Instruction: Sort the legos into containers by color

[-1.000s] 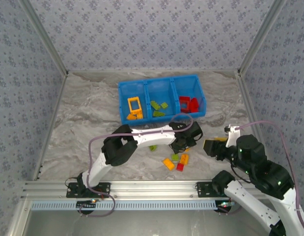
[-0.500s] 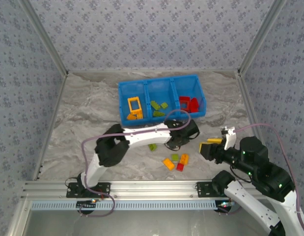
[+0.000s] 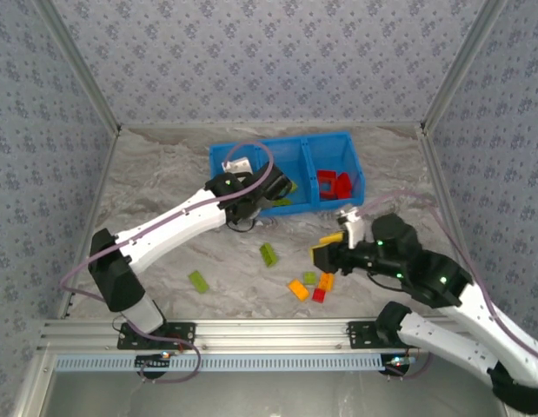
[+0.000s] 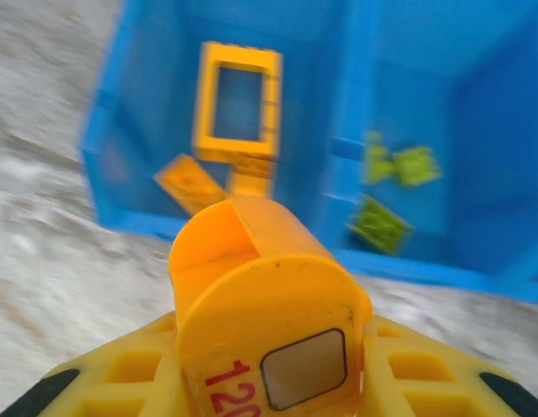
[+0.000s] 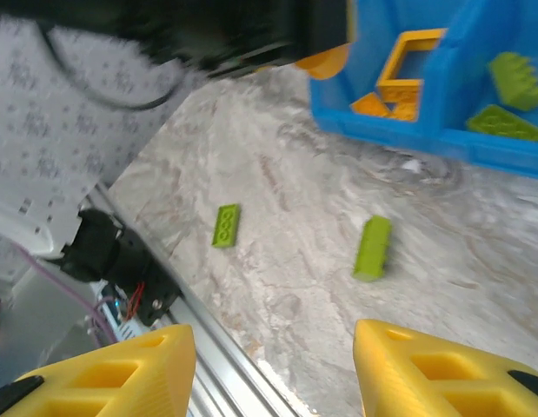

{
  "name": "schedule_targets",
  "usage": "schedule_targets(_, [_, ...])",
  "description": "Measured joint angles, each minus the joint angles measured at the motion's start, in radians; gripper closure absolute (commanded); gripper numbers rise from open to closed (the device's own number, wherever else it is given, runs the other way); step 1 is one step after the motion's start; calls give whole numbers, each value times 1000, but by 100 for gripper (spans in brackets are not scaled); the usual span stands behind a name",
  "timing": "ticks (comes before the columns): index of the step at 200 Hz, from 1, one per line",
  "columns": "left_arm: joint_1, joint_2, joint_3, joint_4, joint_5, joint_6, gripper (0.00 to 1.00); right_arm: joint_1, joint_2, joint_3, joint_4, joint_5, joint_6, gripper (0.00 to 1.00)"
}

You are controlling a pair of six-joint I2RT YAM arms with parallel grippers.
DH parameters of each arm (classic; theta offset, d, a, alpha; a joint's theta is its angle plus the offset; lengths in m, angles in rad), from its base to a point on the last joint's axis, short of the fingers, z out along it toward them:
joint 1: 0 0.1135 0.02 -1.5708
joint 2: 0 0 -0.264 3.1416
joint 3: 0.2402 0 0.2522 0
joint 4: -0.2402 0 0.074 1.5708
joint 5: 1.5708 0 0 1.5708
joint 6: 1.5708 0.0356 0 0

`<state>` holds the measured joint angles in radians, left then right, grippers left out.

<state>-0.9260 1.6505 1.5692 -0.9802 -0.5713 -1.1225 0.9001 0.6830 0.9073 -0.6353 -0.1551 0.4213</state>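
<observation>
Lab test booth: patterned panels [image 3: 251, 61], aluminium rail [image 3: 269, 331]

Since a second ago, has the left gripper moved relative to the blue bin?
Yes. The left gripper moved away and leftward, reaching the blue bin's near wall.

A bright blue bin [image 3: 306, 174] is seen, with orange bricks [image 4: 238, 104], lime bricks [image 4: 381, 224] and red bricks [image 3: 334, 184] — the rounded piece [image 4: 251, 287] is orange, marked in red. The table [image 3: 164, 208] is marbled grey-beige; the walls [image 3: 269, 61] are flower-patterned grey.
</observation>
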Motion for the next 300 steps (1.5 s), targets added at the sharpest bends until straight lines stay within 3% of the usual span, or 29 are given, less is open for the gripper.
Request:
schedule_targets(31, [86, 103, 29, -62, -40, 103, 73, 230, 189, 29, 71, 217, -16, 47])
schedule_targets(65, [135, 272, 169, -114, -85, 179, 74, 330, 303, 45, 128, 348, -23, 47])
schedule_targets(107, [180, 432, 275, -146, -98, 235, 73, 336, 248, 43, 163, 404, -23, 47])
schedule_targets(197, [225, 626, 440, -195, -105, 269, 72, 336, 168, -14, 172, 421, 4, 47])
schedule_targets(252, [226, 654, 478, -263, -156, 234, 70, 336, 163, -21, 172, 421, 20, 46])
schedule_targets(300, [227, 678, 478, -304, -178, 206, 56, 338, 150, -29, 167, 421, 35, 46])
